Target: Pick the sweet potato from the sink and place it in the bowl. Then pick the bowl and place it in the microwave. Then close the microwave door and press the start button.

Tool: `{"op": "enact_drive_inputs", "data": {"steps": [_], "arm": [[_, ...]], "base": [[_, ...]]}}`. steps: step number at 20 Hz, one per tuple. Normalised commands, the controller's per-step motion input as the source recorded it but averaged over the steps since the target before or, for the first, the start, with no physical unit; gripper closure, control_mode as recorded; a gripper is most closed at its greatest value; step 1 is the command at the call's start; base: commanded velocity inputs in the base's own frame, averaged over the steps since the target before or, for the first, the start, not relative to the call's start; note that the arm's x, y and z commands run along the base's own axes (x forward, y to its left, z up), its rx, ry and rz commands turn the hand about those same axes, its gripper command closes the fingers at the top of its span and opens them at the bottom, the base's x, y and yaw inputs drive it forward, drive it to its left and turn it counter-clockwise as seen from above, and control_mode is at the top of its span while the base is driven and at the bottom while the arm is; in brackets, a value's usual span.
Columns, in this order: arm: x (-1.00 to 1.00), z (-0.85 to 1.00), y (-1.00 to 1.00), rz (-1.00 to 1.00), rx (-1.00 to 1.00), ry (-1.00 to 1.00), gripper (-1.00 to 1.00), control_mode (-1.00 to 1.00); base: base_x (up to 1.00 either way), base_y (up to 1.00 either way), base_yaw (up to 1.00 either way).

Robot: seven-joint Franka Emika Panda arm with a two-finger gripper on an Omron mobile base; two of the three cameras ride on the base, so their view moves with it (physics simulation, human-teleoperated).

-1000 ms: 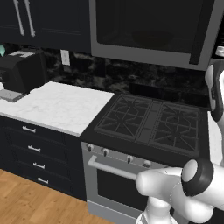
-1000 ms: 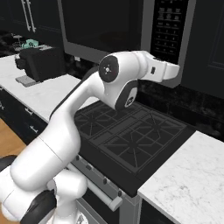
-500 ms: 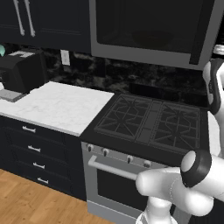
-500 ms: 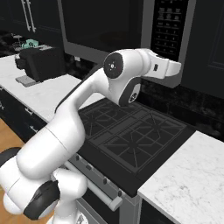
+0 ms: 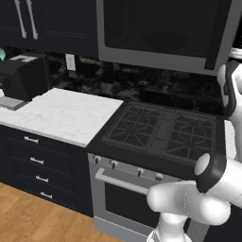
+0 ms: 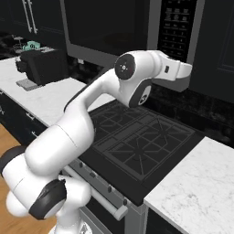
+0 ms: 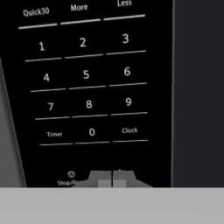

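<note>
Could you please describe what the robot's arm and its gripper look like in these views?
The arm is glossy white, built of thick rounded segments with dark grey bands and round caps at its joints. The hand is a white block bearing small dark markings. The gripper ends in two small grey fingertips. No cables show.

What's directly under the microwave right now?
Under the microwave: the black stove with bare grates. The arm covers part of it in the right base view.
</note>
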Motion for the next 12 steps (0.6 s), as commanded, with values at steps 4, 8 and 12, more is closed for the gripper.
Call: {"op": "enact_drive_inputs", "data": {"steps": [4,8,12], "arm": [[0.13,-0.12,-0.24,0.02,0.00,0.00,1.00,-1.00],[0.17,-0.04,-0.34,0.05,0.00,0.00,1.00,-1.00],[0.42,-0.13,-0.23,0.06,0.00,0.01,1.00,-1.00]], "base": [[0.00,0.00,0.00],[0.00,0.00,0.00],[0.00,0.00,0.00]]}}
